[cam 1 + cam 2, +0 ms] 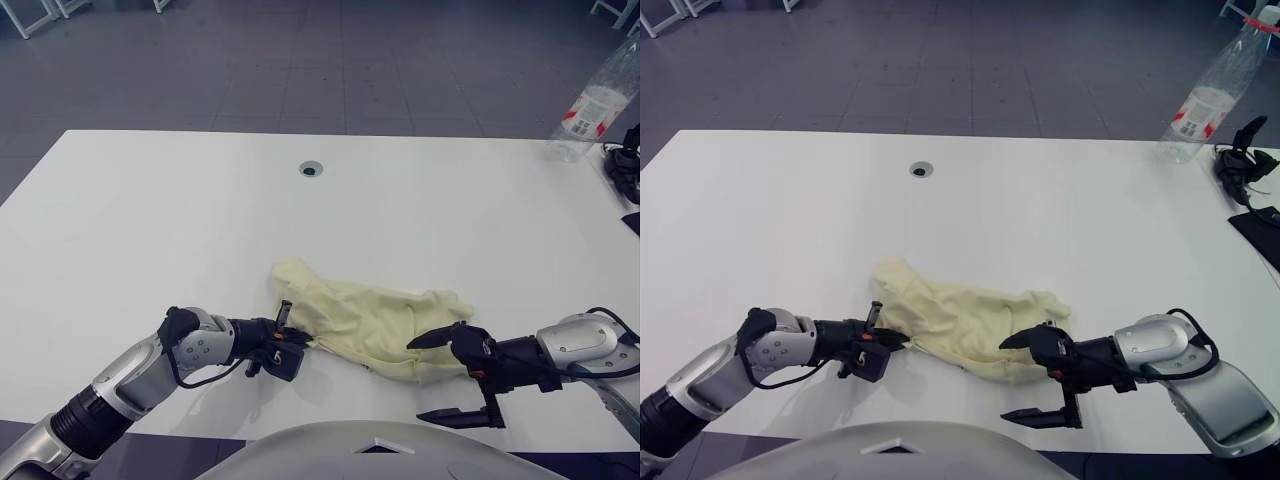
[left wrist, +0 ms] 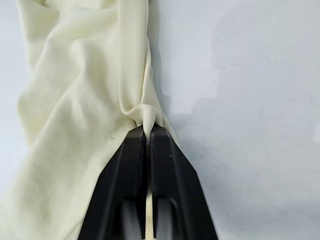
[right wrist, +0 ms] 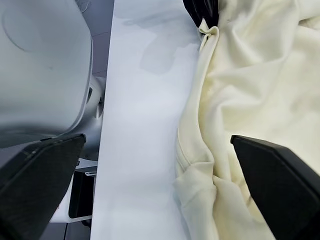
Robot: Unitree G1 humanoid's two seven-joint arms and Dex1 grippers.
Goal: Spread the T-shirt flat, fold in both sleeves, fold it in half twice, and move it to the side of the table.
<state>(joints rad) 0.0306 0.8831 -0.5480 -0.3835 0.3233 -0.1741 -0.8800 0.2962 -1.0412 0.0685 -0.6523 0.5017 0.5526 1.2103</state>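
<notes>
A pale yellow T-shirt (image 1: 360, 315) lies crumpled on the white table (image 1: 150, 230), near the front edge. My left gripper (image 1: 297, 340) is at the shirt's left edge and shut on a pinch of its cloth (image 2: 146, 117). My right gripper (image 1: 440, 378) is open at the shirt's right end, one finger over the cloth, the other near the table's front edge. In the right wrist view the T-shirt (image 3: 250, 100) lies between the two wide-apart fingers (image 3: 280, 170).
A clear plastic bottle (image 1: 592, 100) stands at the table's far right, with black objects (image 1: 625, 170) beside it. A round cable hole (image 1: 311, 168) sits at the back middle. Bare table surface stretches to the left and back.
</notes>
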